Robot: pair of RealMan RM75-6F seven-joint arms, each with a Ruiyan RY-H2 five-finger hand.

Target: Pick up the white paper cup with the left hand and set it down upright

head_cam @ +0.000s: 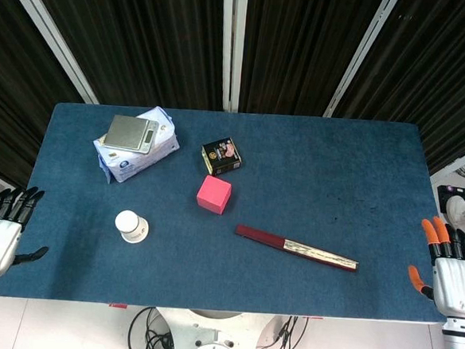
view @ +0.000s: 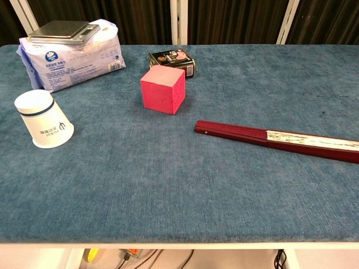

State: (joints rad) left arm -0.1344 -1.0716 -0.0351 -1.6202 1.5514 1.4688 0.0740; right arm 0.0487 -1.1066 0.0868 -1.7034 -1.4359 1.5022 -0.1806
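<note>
Fingers (head_cam: 17,202) apart beyond table (head_cam: 304,291) edge

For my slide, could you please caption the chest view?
White paper cup standing upside down on the blue table, beside a pink cube and closed fan.

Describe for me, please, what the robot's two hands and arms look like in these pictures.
Only the head view shows them, at its lower corners. The left hand has a white palm shell and black fingers. The right hand has the same white shell, but its fingers are orange at the tips over black. Each sits on a white wrist ringed by a dark band with small green marks. No cables are visible on them.
</note>
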